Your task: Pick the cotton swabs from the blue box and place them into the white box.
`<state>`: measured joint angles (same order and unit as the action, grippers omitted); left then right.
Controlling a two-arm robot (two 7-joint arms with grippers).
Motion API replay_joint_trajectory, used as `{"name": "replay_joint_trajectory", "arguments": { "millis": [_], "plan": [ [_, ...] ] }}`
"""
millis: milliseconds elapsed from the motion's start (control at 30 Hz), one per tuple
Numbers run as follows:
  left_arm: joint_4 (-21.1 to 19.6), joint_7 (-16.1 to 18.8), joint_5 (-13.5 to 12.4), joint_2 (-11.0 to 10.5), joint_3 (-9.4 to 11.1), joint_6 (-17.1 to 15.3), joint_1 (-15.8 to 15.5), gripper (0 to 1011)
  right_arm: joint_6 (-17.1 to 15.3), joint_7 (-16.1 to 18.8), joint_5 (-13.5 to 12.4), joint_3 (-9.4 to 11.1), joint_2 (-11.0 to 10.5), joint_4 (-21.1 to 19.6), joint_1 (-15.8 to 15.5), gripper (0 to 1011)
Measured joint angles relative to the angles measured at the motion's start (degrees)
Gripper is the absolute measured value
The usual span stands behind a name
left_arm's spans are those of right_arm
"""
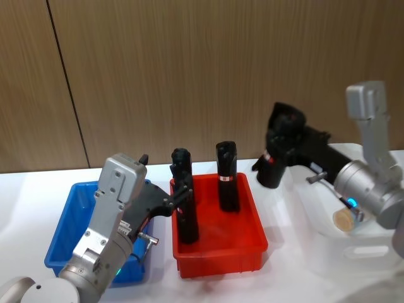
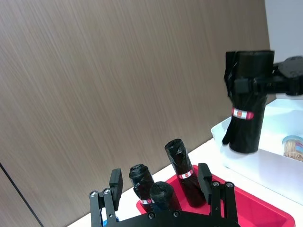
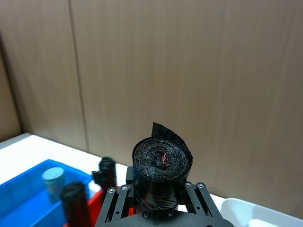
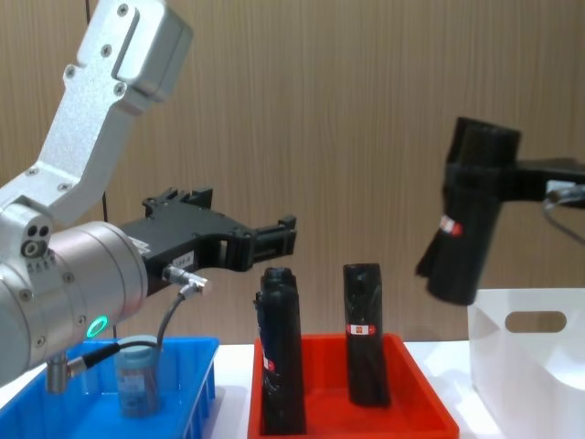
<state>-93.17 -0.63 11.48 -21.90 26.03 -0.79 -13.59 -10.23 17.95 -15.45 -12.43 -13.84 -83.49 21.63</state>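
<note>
The red tray (image 1: 218, 249) sits on the white table (image 1: 25, 189), with the blue box (image 1: 66, 233) just to its left and the white box (image 1: 353, 237) to its right. Inside the tray, three tall black rolls stand upright: two (image 4: 281, 352) near the tray's left wall and another (image 4: 366, 334) closer to its middle, each banded with a red-white sticker. The right gripper (image 4: 480, 187) is raised above the gap between the red tray and the white box, its fingers pressed onto a fourth black roll (image 4: 464, 229), which hangs tilted in the air, clear of both bins, its lower end leaning toward the tray. The left gripper (image 4: 274, 240) hovers above the tray's left edge, over the nearer wall of the blue box, with its fingers (image 2: 115, 182) spread apart and nothing between them. One jar of cotton swabs (image 4: 137, 370) stands upright on the floor of the blue box, to the left of the tray and below the left arm; the right wrist view shows its pale round lid (image 3: 53, 175). A second jar of cotton swabs (image 1: 344, 218) lies in the white box, on the far side from the tray, under the right arm's wrist.
</note>
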Motion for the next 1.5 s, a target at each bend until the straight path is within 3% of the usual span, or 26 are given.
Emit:
{"name": "replay_joint_trajectory", "arguments": {
  "millis": [167, 467, 1033, 1267, 1333, 1500],
  "plan": [
    [0.00, 0.00, 0.00, 0.00, 0.00, 0.00, 0.00, 1004, 0.45, -1.55, 0.48, 1.01, -0.82, 0.00, 0.43, 464],
    [0.00, 0.00, 0.00, 0.00, 0.00, 0.00, 0.00, 1004, 1.28, -3.95, 2.00, 2.87, -2.10, 4.00, 2.54, 464],
    [0.00, 0.00, 0.00, 0.00, 0.00, 0.00, 0.00, 1004, 3.88, -4.28, 3.60, 3.18, -1.26, 19.58, 8.64, 464],
    [0.00, 0.00, 0.00, 0.01, 0.00, 0.00, 0.00, 1004, 6.67, -3.58, 3.53, 2.56, -0.17, 27.58, 11.67, 465],
    [0.00, 0.00, 0.00, 0.00, 0.00, 0.00, 0.00, 1004, 7.31, -3.53, 3.52, 2.45, 0.02, 28.97, 12.24, 486],
    [0.00, 0.00, 0.00, 0.00, 0.00, 0.00, 0.00, 1004, 9.40, -3.55, 3.57, 2.04, 0.67, 33.21, 13.86, 657]
  ]
}}
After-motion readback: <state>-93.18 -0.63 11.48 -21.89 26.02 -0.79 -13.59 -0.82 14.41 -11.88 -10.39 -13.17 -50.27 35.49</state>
